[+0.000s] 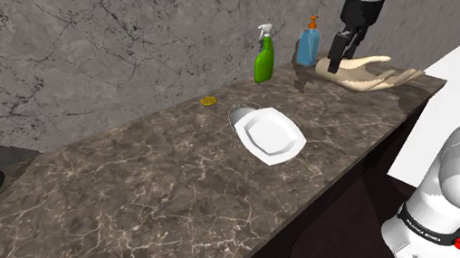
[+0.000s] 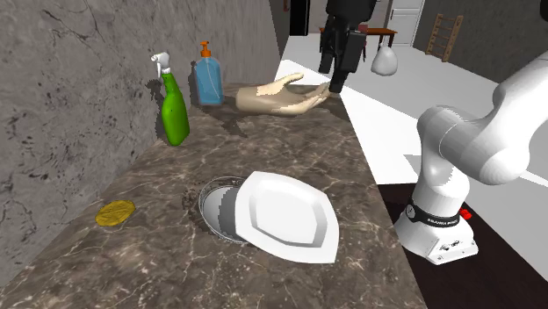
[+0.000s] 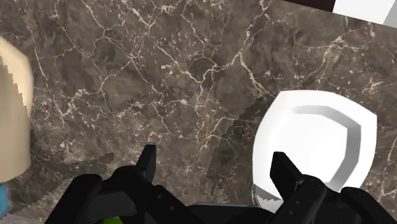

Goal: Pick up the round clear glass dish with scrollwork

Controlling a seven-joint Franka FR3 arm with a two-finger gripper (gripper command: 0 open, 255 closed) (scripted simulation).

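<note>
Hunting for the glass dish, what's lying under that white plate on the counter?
Part of a round clear glass dish pokes out from under one edge of the white angular plate. The plate covers the rest of the dish, so its other rim is hidden.

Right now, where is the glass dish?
In the second exterior view the glass dish lies mid-counter, partly under the left edge of the white plate, between it and the yellow disc.

we see the white plate (image 2: 285, 218) covering half of the glass dish (image 2: 212, 204); only its rim toward the wall (image 2: 70, 88) is free.
</note>
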